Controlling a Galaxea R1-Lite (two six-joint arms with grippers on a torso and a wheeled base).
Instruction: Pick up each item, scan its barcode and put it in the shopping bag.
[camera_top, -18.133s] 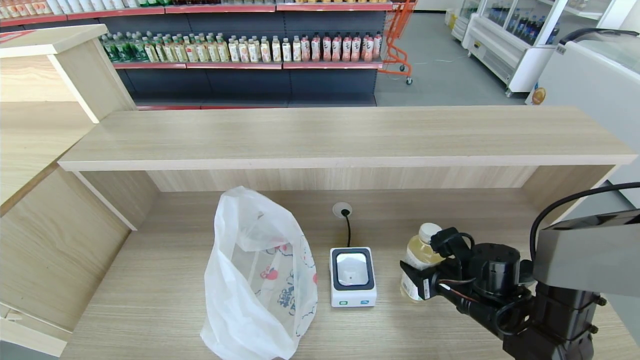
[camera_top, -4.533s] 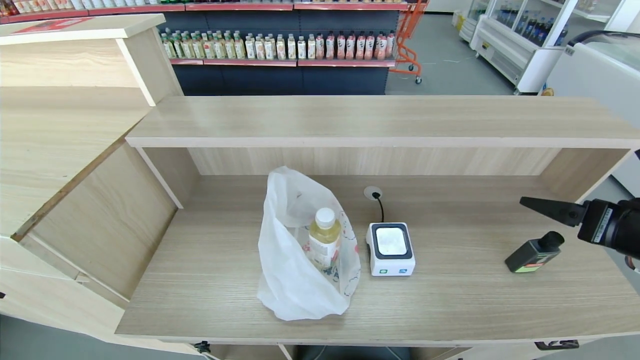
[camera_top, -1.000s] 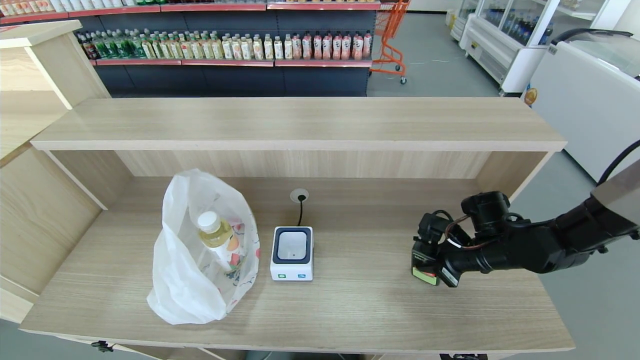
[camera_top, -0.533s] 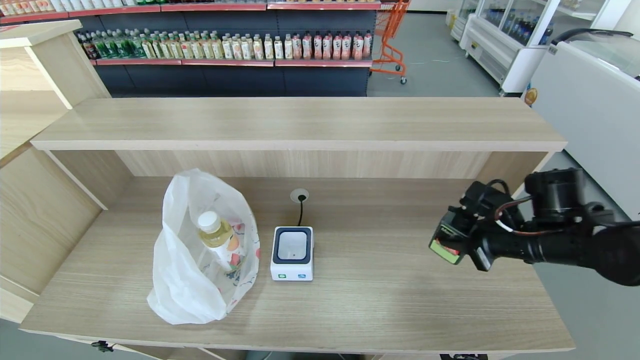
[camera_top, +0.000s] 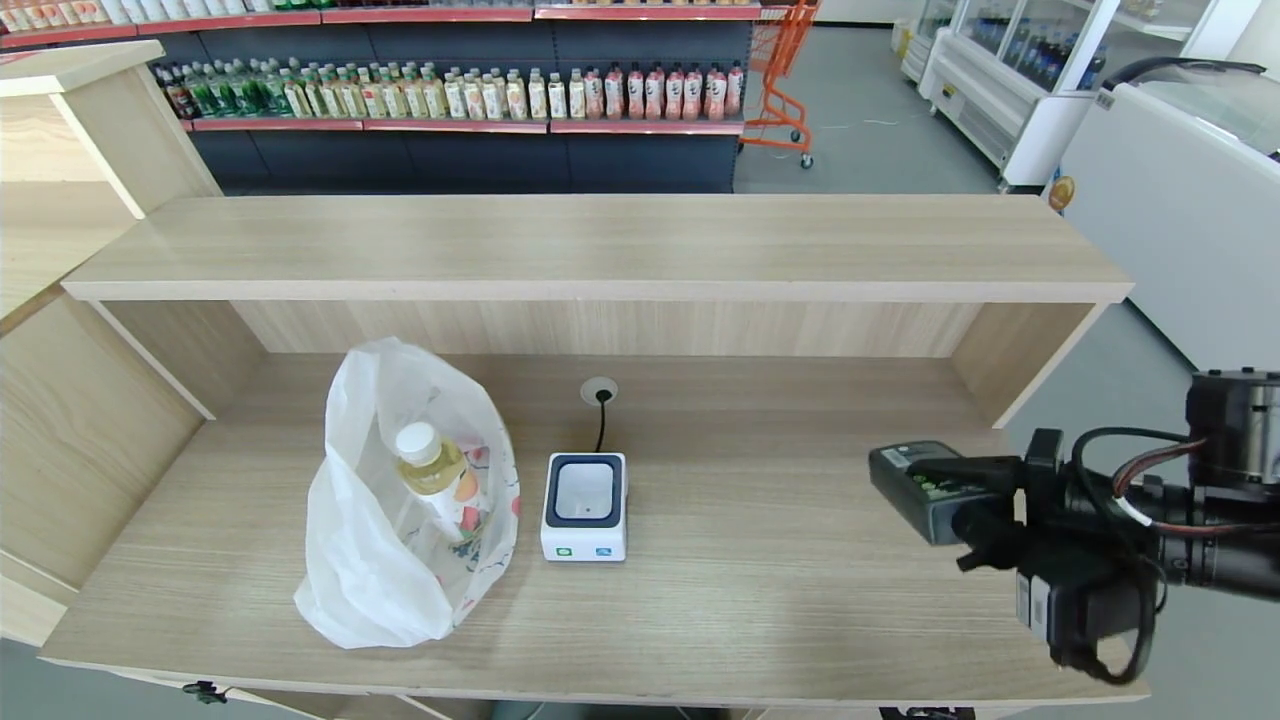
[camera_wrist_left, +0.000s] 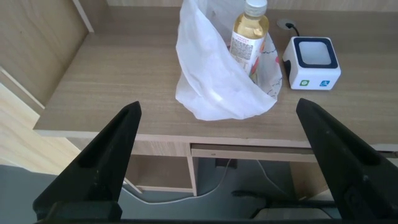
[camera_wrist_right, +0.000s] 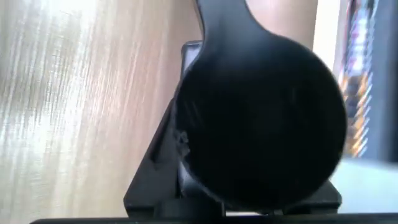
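With the right gripper (camera_top: 965, 487) clamped on the dark bottle (camera_top: 905, 468) above the right end of the counter (camera_top: 760, 600), carry it left over the scanner (camera_top: 584, 497) and turn its label, whose barcode side I cannot make out, toward the glass before going on to the shopping bag (camera_top: 350, 590).

I can read no text from here: the label on the pale bottle (camera_top: 438, 480) in the shopping bag (camera_top: 360, 585), the dark bottle's (camera_top: 918, 478) label and the two small badges on the scanner (camera_top: 584, 506) are too small.
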